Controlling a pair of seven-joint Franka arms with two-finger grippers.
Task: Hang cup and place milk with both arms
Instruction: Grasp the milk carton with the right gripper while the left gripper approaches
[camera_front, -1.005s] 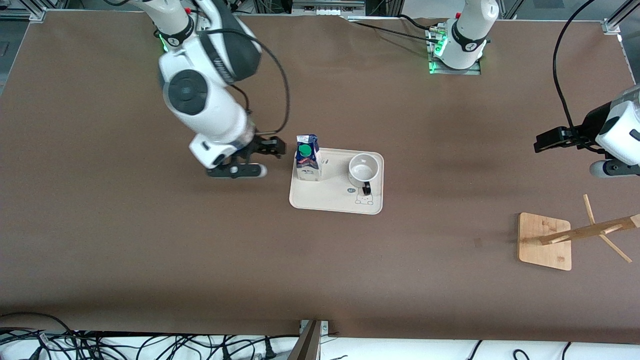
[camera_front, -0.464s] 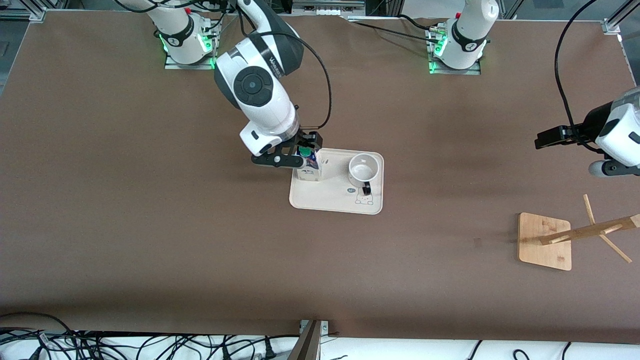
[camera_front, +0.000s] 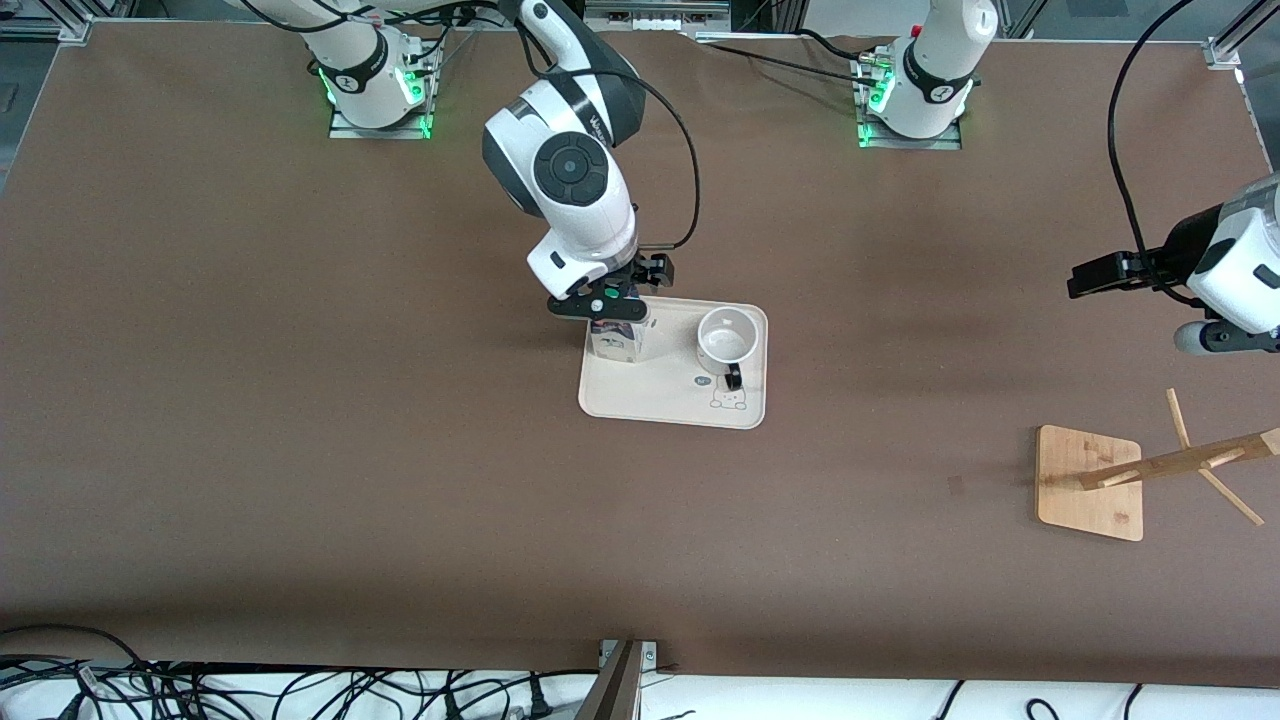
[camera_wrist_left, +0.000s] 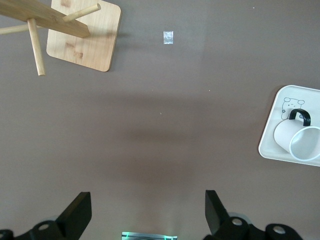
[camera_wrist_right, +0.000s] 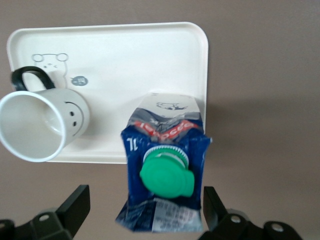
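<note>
The milk (camera_front: 614, 345) stands on the beige tray (camera_front: 660, 405), at the tray's corner toward the right arm's end. In the right wrist view its blue top and green cap (camera_wrist_right: 165, 175) sit between the fingers. My right gripper (camera_front: 603, 305) is open right over the carton, its fingers (camera_wrist_right: 75, 205) apart from the carton's sides. The cup (camera_front: 727, 336) stands upright on the same tray beside the milk, its smiley face (camera_wrist_right: 73, 112) showing. My left gripper (camera_front: 1200, 338) waits open and empty over bare table near the wooden rack (camera_front: 1090, 482).
The wooden rack has a square base (camera_wrist_left: 82, 35) and slanted pegs, and stands toward the left arm's end of the table. The tray's rim (camera_wrist_left: 272, 145) and the cup (camera_wrist_left: 297, 142) show in the left wrist view. A small scrap (camera_wrist_left: 168, 37) lies on the table.
My right arm has swung from the table beside the tray to right over the milk carton. The left arm has stayed almost still. Milk and cup have not moved.
</note>
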